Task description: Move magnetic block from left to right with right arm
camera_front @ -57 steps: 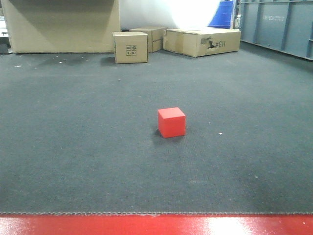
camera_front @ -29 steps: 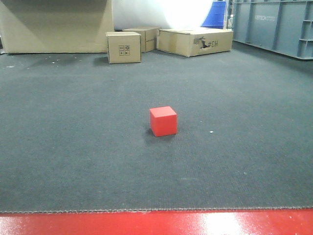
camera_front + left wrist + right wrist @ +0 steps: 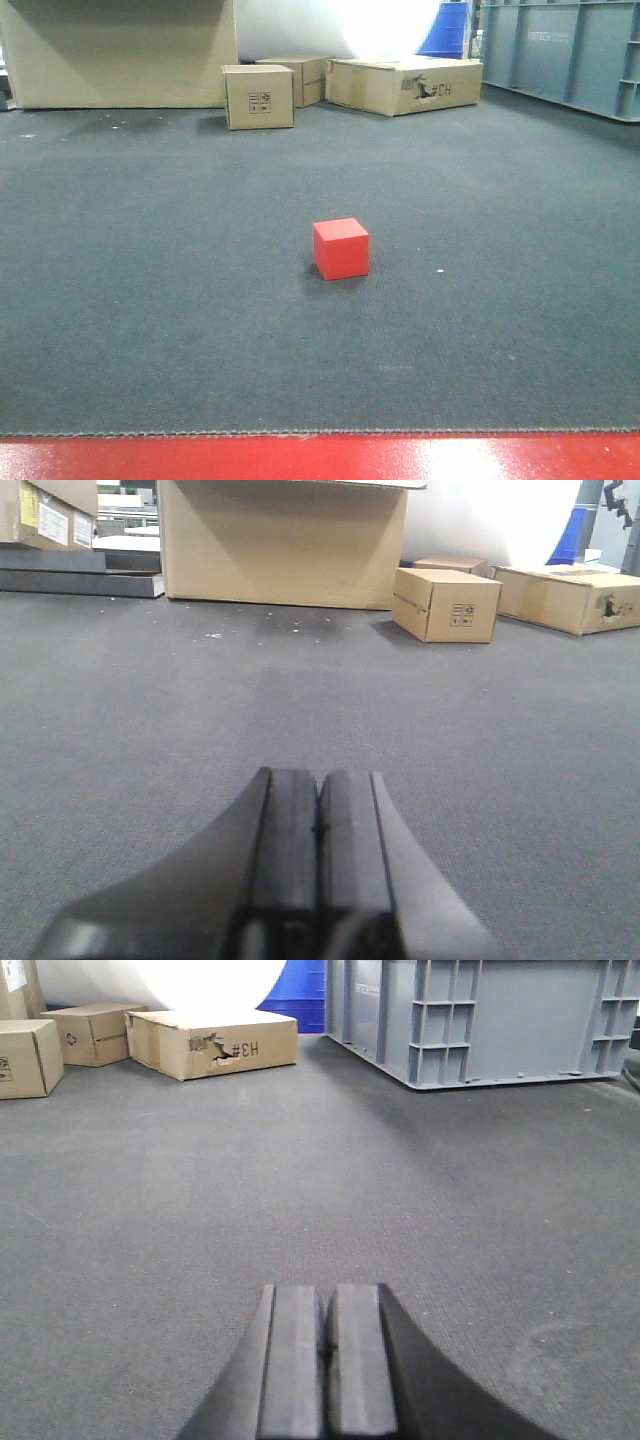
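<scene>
The block [image 3: 341,249] is sitting alone on the dark carpet [image 3: 150,300], with nothing touching it. A red strip [image 3: 300,458] is running along the carpet's edge nearer the camera than the block. Well beyond the block, tan boxes [image 3: 260,96] are standing on the carpet, and a grey crate [image 3: 560,50] is standing beyond it to the right. Neither wrist view is showing the block. The left claw [image 3: 318,830] is lying low over the carpet with its fingers pressed together on nothing. The right claw [image 3: 325,1330] is doing likewise, fingers together and holding nothing.
</scene>
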{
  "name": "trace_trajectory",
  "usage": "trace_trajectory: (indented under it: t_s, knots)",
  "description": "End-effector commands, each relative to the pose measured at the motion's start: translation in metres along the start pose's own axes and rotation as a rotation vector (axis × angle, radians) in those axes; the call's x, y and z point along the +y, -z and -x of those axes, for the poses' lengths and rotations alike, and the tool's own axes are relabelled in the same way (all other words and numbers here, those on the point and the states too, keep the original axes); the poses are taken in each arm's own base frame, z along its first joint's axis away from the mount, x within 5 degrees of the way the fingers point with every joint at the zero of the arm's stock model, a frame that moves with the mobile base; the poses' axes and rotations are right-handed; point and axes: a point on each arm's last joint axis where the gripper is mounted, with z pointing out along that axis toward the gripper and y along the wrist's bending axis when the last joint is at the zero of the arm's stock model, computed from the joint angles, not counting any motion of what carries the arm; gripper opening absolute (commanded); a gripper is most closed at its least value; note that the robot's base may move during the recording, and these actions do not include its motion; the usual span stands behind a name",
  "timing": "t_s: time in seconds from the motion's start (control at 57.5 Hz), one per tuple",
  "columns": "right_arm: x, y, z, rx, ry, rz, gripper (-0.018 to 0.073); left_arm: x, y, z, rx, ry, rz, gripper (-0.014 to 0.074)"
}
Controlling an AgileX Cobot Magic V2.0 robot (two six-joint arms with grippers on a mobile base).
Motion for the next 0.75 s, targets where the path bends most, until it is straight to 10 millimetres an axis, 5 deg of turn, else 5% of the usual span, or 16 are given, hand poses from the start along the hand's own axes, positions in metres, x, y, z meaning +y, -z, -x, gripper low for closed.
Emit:
trace_trajectory:
  t_s: [0.0,0.731]
  knots:
    - [0.0003,0.0019,0.0075,-0.098,0.008,0.001,0.0069,0.0006,0.0007,0.0064,-0.09,0.011,0.006,-0.0126]
    - [0.0003,0.0019,0.0075,-0.098,0.008,0.001,0.0069,0.0006,0.0007,0.0064,-0.09,0.011,0.006,-0.0126]
